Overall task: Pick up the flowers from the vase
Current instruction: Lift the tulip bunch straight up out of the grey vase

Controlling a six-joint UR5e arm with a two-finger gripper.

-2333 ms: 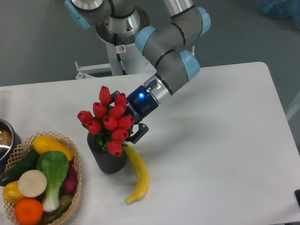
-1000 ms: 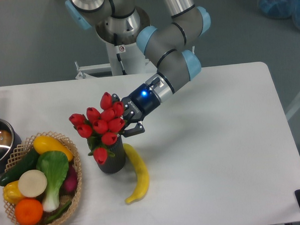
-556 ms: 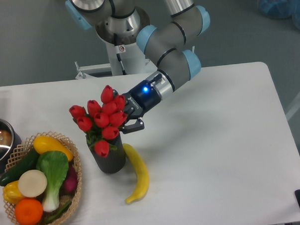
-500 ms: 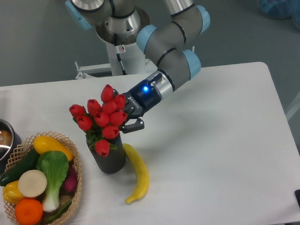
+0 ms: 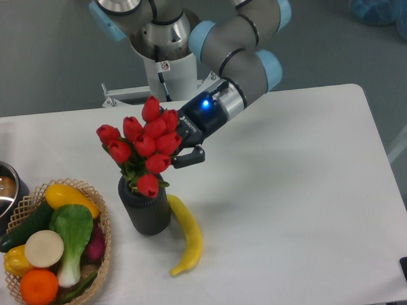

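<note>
Flowers (image 5: pixel 144 147): red tulip buds bunched above the vase (image 5: pixel 145 210), spreading wider than its rim, lowest bud hanging just over the opening, green leaves and stems showing between buds and rim; whether the stems still reach inside, impossible to tell. Far left of the vase, at the table edge: a metal pot (image 5: pixel 1 195) with a blue handle. Closer, just left of the vase: a woven basket (image 5: pixel 98 204) holding a yellow squash, a cucumber, a leafy green, a white round piece, an orange and a yellow pepper. Dark, ribbed, upright vase on the white table (image 5: pixel 294 209). Touching or nearly touching the vase's right side: a banana (image 5: pixel 185 234), curved, lying on the table. Up and right of the vase: gripper (image 5: pixel 183 148), pressed into the right side of the bunch, fingers mostly hidden behind the buds, seemingly clamped on the flowers, blue light glowing on its body.
</note>
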